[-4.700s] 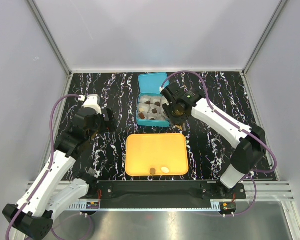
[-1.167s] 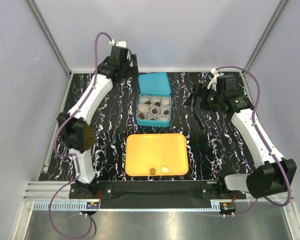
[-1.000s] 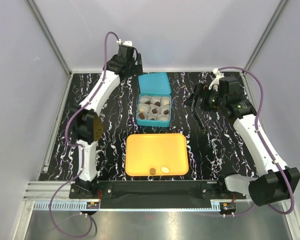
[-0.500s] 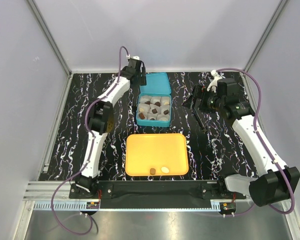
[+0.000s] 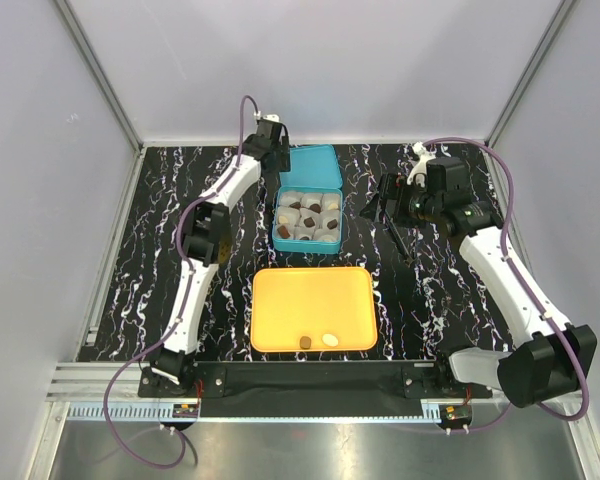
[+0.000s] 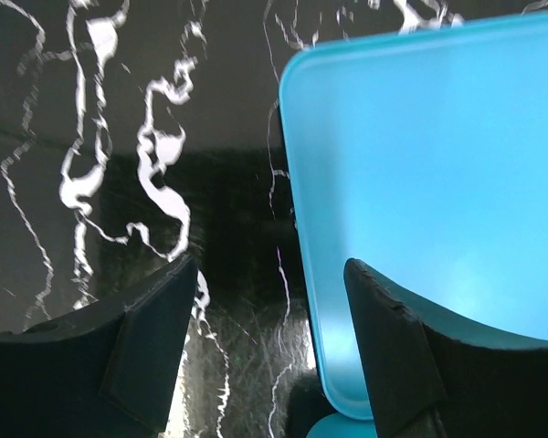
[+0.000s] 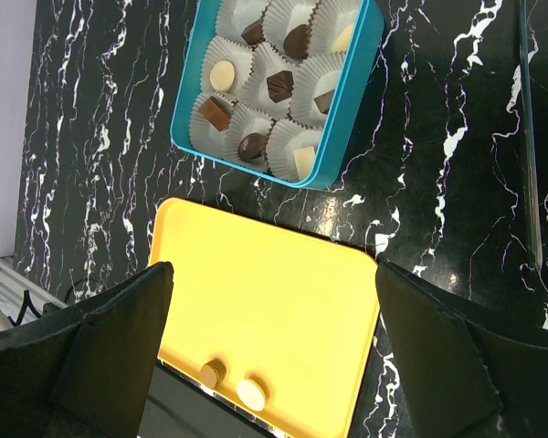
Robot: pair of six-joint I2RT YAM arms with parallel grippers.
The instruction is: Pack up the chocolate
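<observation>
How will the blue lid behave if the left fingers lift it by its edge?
The blue lid looks thin, smooth and glossy, so probably light and slippery between the left fingers. It lies flat right beside the box, so it may be hinged and swing rather than lift free.

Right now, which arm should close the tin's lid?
Left. The left gripper straddles the edge of the blue lid, jaws open; the right gripper hangs open, away to the right of the tin.

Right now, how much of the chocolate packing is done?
Done: paper cups in the blue box hold chocolates. In hand: nothing held; the left hand straddles the lid edge, the right hand hovers open. Left: a brown chocolate and a cream chocolate on the orange tray.
</observation>
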